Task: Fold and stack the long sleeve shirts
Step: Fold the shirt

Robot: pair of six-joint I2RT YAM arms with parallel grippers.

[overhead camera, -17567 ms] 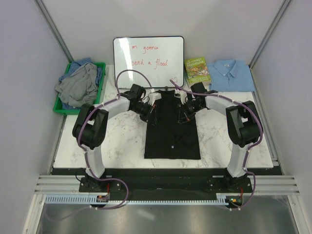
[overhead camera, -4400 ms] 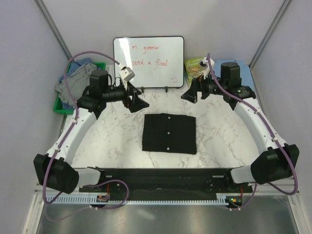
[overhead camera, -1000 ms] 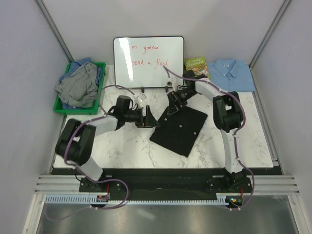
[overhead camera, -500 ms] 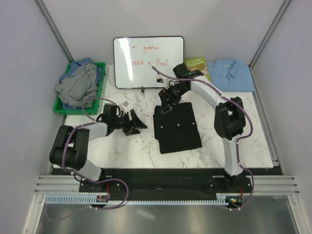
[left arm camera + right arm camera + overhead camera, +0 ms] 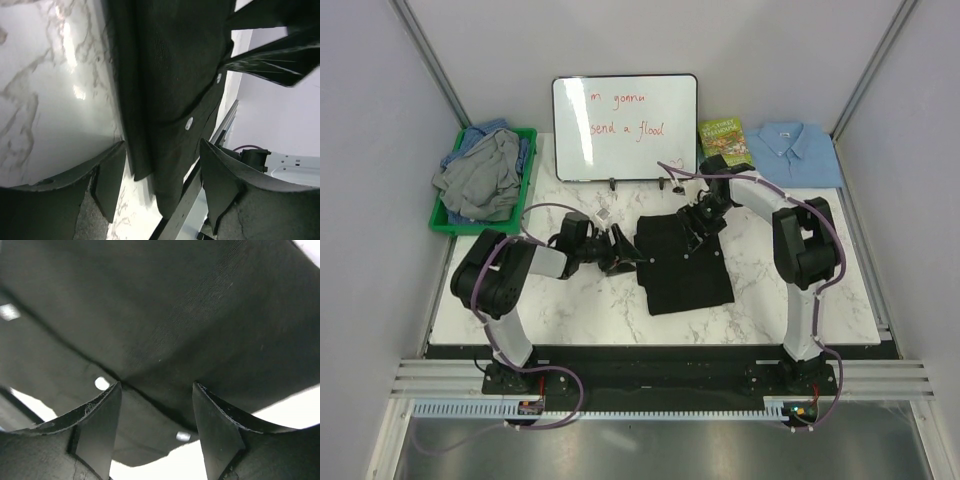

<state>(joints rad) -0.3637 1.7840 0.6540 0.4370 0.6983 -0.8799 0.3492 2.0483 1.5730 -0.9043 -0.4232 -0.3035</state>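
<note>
A folded black long sleeve shirt (image 5: 686, 265) with small pale buttons lies mid-table, slightly askew. My left gripper (image 5: 626, 253) lies low at its left edge; in the left wrist view the gripper (image 5: 161, 186) is open, with the shirt's (image 5: 170, 75) folded edge and corner between the fingers (image 5: 108, 181) and no contact visible. My right gripper (image 5: 701, 223) is over the shirt's far right part; in its wrist view it (image 5: 156, 426) stands open just above the black cloth (image 5: 175, 315). A folded light blue shirt (image 5: 798, 152) lies at the back right. Grey and blue shirts (image 5: 480, 178) are heaped in a bin.
The green bin (image 5: 528, 170) stands at the back left. A whiteboard (image 5: 625, 125) stands at the back middle, with a green-covered book (image 5: 724, 141) to its right. Bare marble table (image 5: 570, 300) shows left and right of the black shirt.
The black shirt has swung from a tilted diamond to nearly square. The left gripper drew back, then returned to its left edge. The right gripper came down over its far right part. Both jaws narrowed.
</note>
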